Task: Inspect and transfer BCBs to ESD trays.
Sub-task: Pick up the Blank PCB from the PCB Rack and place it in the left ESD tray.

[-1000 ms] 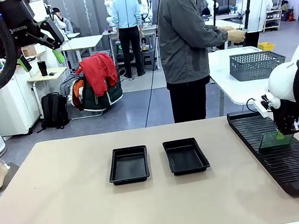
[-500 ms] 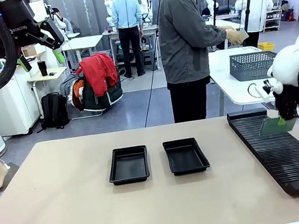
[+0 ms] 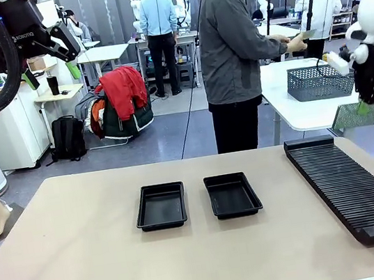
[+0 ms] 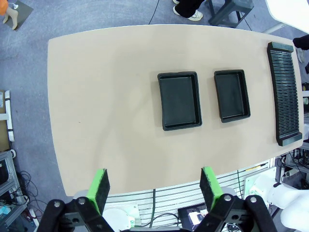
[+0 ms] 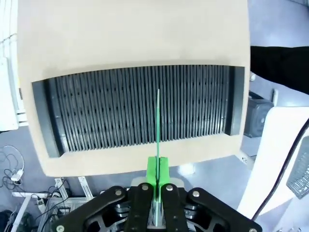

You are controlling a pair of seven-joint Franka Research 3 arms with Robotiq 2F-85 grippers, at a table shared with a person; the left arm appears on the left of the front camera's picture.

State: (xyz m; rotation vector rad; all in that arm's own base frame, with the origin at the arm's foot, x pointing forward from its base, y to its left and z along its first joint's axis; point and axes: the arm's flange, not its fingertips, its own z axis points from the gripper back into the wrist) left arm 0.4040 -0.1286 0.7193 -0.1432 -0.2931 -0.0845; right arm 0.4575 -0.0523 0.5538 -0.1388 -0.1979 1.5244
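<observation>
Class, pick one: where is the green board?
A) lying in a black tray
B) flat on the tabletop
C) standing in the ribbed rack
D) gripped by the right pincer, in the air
D: the right pincer is shut on the BCB, holding it clear of the rack.

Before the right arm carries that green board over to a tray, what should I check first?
1. Grip: right gripper shut on the green board by its edge: ok.
2. Clearance: the board hangs above the rack, in no slot: ok.
3. Trays: left tray and right tray bare inside: ok.
4. Other arm: left gripper open, high over the table, off the path: ok.
5. Bystander: the person faces a side table, hands off this one: ok.
6. Flaws on the board's face: edge-on or too small, cannot tell.
</observation>
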